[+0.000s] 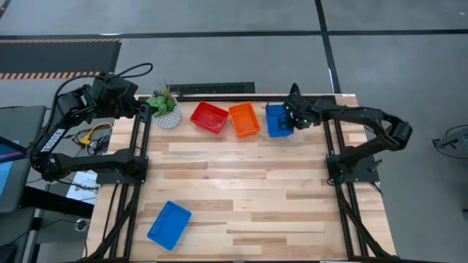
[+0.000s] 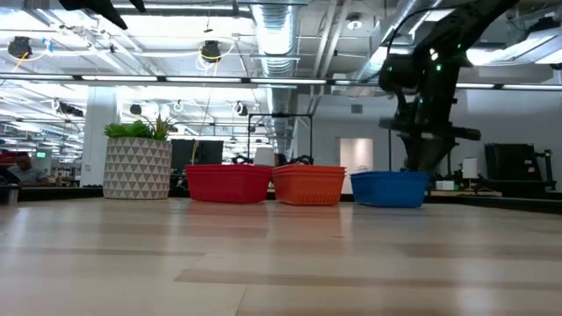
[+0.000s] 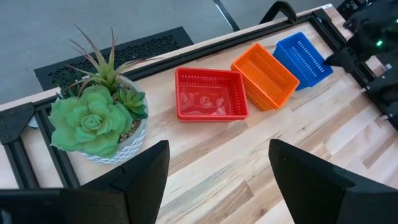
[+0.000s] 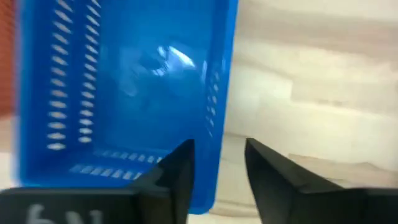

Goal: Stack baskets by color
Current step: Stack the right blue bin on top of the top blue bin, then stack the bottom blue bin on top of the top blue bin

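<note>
Left gripper (image 3: 214, 180) sits off the table's far-left corner, arm folded, dark fingers spread wide, holding nothing. Next to it a green succulent (image 1: 162, 100) in a white triangle-patterned pot (image 2: 137, 168). Then three shallow rectangular plastic mesh baskets in a row along the far edge: red basket (image 1: 209, 117), orange basket (image 1: 244, 120) right beside it, blue basket (image 1: 277, 121) at the end. Slotted walls, glossy plastic. Whether each is one basket or a nested stack, can't tell. A lone blue mesh basket (image 1: 169, 224) lies tilted near the front-left, well apart from the row. Table (image 1: 248, 183) is pale wood planks in a black frame; grey floor, striped hazard mat, open-ceiling hall with ducts behind. Right arm reaches in from the right, elbow bent; right gripper (image 4: 219, 163) hangs over the far blue basket's rim, fingers parted a little, one inside the wall and one outside, not clamping.
</note>
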